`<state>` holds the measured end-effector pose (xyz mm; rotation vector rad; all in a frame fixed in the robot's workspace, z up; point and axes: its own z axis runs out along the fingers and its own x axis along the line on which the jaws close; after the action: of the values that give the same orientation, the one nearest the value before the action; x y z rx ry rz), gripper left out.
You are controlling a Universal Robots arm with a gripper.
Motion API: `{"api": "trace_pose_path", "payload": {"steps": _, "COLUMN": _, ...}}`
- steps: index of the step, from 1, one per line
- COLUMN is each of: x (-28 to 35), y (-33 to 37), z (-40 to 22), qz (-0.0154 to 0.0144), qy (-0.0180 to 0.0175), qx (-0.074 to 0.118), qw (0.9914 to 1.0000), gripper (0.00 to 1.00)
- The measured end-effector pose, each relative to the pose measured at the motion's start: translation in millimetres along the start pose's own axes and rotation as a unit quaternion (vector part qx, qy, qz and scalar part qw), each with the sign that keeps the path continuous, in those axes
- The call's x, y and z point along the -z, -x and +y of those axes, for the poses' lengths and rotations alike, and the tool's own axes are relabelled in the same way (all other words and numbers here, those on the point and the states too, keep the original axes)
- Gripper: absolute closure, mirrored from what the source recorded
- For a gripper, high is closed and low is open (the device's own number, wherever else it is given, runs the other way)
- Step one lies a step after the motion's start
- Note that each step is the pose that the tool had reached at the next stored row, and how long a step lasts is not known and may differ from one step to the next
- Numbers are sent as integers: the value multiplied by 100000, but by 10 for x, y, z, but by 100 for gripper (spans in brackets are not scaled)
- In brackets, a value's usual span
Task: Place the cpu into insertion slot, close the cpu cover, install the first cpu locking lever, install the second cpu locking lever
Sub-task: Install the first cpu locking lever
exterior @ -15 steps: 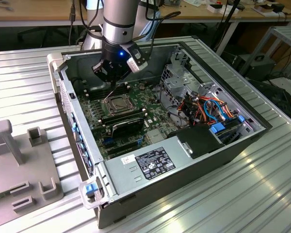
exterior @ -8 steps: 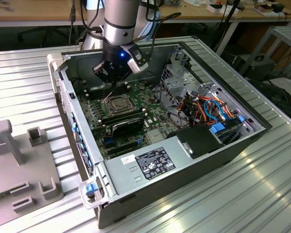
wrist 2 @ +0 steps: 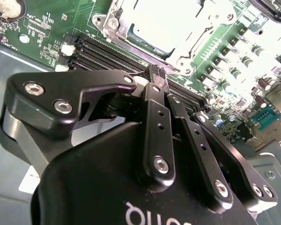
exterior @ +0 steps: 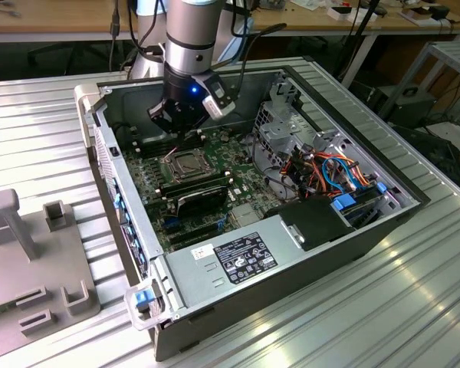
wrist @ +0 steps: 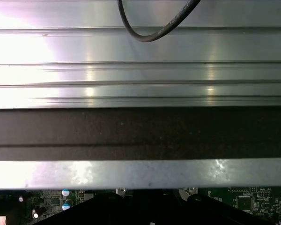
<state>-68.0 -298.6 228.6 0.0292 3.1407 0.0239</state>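
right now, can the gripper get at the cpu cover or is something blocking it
Probably yes. The gripper hangs low over the board, fingers shut, close beside the cpu cover. Between them lie only flat black memory slots, and the case top is open.

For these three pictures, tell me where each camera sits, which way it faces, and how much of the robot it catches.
Exterior view: off the arm, raised, looking down into the open computer case; shows the arm and tool by the insertion slot.
Second wrist view: behind the tool, looking along its shut fingers at the cpu cover.
First wrist view: on the wrist, facing across the case wall to the ribbed table; a dark edge, probably the tool.
Shared: green motherboard in all three.
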Motion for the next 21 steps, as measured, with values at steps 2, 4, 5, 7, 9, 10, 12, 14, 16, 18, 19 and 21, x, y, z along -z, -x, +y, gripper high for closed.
{"api": "trace_pose_path", "payload": {"steps": 2, "x": -20, "y": 24, "z": 0, "qz": 6, "qy": -7, "qx": -5, "qw": 100000, "gripper": 89}}
{"api": "trace_pose_path", "payload": {"steps": 4, "x": -29, "y": 39, "z": 1, "qz": 8, "qy": -15, "qx": -4, "qw": 100000, "gripper": 89}}
{"api": "trace_pose_path", "payload": {"steps": 5, "x": -33, "y": 46, "z": 2, "qz": 10, "qy": -13, "qx": -4, "qw": 100000, "gripper": 89}}
{"api": "trace_pose_path", "payload": {"steps": 7, "x": -42, "y": 57, "z": 4, "qz": 4, "qy": -10, "qx": -3, "qw": 100000, "gripper": 89}}
{"api": "trace_pose_path", "payload": {"steps": 9, "x": -49, "y": 69, "z": 4, "qz": 4, "qy": -8, "qx": -3, "qw": 100000, "gripper": 89}}
{"api": "trace_pose_path", "payload": {"steps": 10, "x": -52, "y": 74, "z": 4, "qz": 4, "qy": -8, "qx": -2, "qw": 100000, "gripper": 89}}
{"api": "trace_pose_path", "payload": {"steps": 12, "x": -55, "y": 83, "z": 4, "qz": 8, "qy": -12, "qx": -5, "qw": 100000, "gripper": 89}}
{"api": "trace_pose_path", "payload": {"steps": 14, "x": -57, "y": 92, "z": 5, "qz": 0, "qy": -4, "qx": -2, "qw": 100000, "gripper": 89}}
{"api": "trace_pose_path", "payload": {"steps": 16, "x": -58, "y": 98, "z": 4, "qz": 0, "qy": -4, "qx": -3, "qw": 100000, "gripper": 89}}
{"api": "trace_pose_path", "payload": {"steps": 18, "x": -59, "y": 110, "z": 5, "qz": 3, "qy": -7, "qx": -3, "qw": 100000, "gripper": 89}}
{"api": "trace_pose_path", "payload": {"steps": 19, "x": -59, "y": 119, "z": 5, "qz": 1, "qy": -6, "qx": -4, "qw": 100000, "gripper": 89}}
{"api": "trace_pose_path", "payload": {"steps": 21, "x": -60, "y": 134, "z": 5, "qz": 1, "qy": -3, "qx": -5, "qw": 100000, "gripper": 89}}
